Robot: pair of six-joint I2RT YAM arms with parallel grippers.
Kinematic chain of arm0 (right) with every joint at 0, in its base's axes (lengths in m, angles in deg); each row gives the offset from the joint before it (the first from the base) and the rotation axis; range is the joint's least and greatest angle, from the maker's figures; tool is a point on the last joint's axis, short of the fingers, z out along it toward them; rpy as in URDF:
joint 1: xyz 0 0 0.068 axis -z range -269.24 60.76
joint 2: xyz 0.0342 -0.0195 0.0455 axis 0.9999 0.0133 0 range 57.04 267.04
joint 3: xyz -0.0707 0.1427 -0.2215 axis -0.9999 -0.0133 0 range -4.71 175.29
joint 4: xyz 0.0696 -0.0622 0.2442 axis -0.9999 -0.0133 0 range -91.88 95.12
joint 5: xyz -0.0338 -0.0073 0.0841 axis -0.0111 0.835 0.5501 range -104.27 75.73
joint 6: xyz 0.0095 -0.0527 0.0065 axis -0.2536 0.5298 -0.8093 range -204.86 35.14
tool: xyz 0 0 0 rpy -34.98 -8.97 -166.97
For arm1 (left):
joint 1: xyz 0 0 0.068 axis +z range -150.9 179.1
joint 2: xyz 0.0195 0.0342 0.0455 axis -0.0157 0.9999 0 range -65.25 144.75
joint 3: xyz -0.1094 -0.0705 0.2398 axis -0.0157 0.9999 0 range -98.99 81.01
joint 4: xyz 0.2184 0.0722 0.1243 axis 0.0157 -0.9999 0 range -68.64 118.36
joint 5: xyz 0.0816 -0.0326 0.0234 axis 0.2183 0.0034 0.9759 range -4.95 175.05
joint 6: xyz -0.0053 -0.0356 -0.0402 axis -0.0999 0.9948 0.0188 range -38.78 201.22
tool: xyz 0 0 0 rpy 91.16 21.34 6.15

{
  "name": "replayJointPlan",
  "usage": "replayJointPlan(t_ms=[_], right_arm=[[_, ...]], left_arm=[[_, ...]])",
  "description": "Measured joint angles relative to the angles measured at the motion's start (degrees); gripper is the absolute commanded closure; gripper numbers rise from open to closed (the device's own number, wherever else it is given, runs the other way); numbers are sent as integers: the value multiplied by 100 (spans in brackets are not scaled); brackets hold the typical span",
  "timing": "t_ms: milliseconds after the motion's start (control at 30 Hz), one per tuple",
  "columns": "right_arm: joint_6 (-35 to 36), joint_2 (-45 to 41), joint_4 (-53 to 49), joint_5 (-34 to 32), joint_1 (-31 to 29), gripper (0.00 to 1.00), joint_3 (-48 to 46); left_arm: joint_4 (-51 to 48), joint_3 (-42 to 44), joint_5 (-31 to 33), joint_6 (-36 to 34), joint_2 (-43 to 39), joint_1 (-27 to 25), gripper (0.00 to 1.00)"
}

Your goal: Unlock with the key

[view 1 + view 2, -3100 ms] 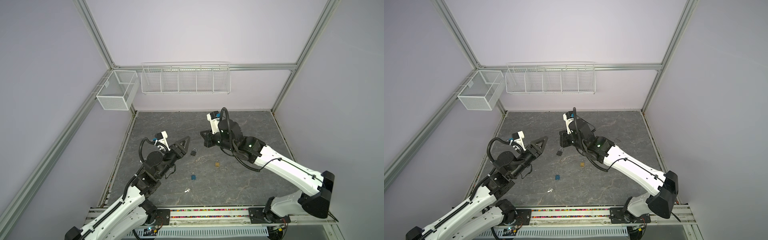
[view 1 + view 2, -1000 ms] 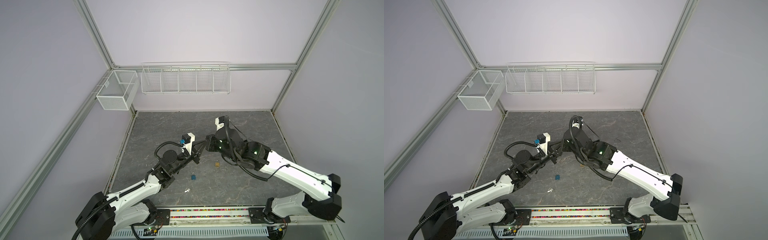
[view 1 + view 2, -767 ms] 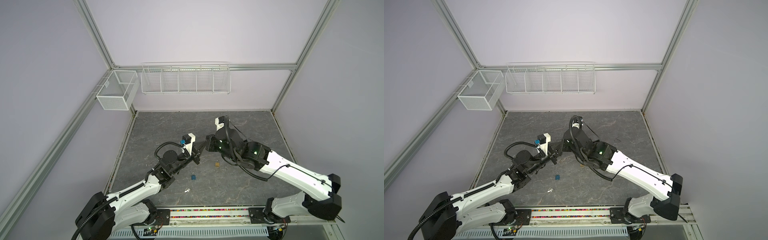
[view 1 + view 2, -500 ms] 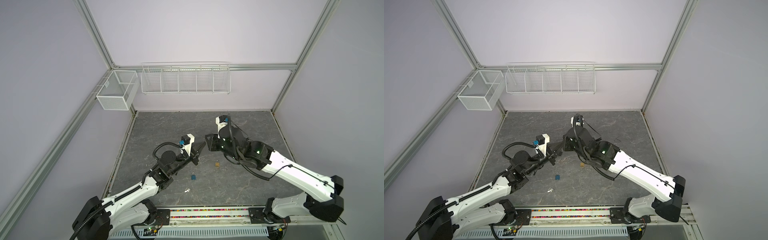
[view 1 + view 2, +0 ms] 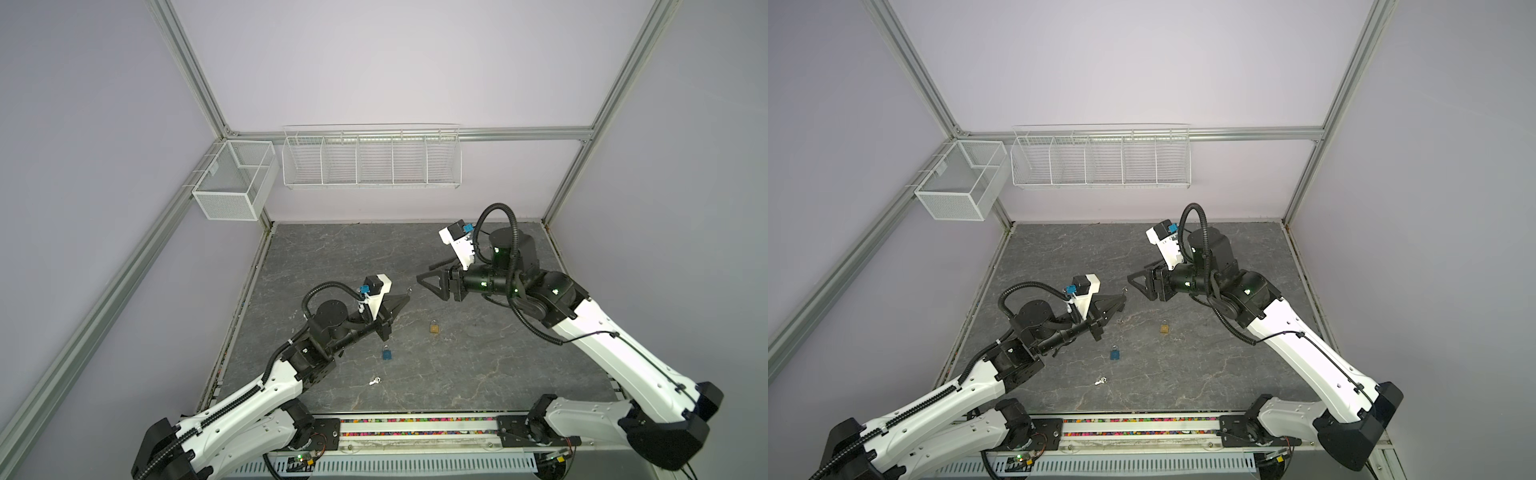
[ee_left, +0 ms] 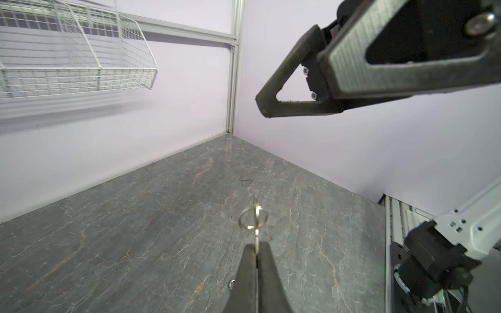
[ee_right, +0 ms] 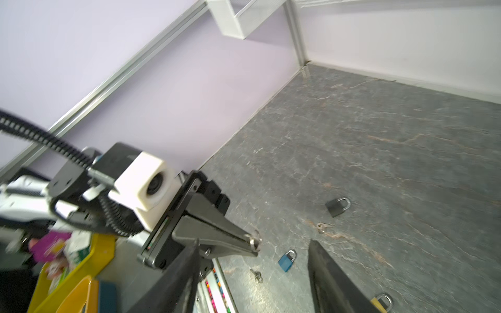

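My left gripper (image 5: 404, 296) (image 5: 1120, 301) (image 6: 256, 247) is shut on a small silver key (image 6: 256, 235) whose ring (image 6: 253, 220) sticks out past the fingertips, above the grey floor. My right gripper (image 5: 428, 272) (image 5: 1138, 272) (image 7: 252, 244) hangs open and empty a short way to the right, facing the left one. A black padlock (image 7: 337, 206) lies on the floor with a loose key (image 7: 324, 226) beside it. A blue padlock (image 5: 387, 353) (image 5: 1115, 352) (image 7: 286, 260) and a brass padlock (image 5: 434, 327) (image 5: 1165, 327) lie nearer the front.
Another key bunch (image 5: 375, 380) (image 5: 1100, 380) lies near the front rail (image 5: 415, 428). A wire basket rack (image 5: 372, 160) hangs on the back wall and a mesh box (image 5: 232, 183) on the left wall. Yellow bins (image 7: 67, 284) stand beyond the floor's edge.
The two grippers' tips were together; the right gripper has opened and drawn back to the right. The left gripper has shut on the key and has moved slightly right.
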Motion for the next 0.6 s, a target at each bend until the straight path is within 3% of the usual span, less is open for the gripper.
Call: replayJointPlan(t_ms=[133, 267, 600], right_arm=[[529, 94, -96, 728, 74, 39, -61], [1027, 101, -190, 1169, 140, 53, -127], [1875, 365, -538, 1622, 295, 66, -120]], left_arm=[[-157, -166, -310, -61, 66, 0, 100], [-238, -219, -584, -66, 66, 0, 100], [-358, -289, -962, -155, 136, 0, 100]])
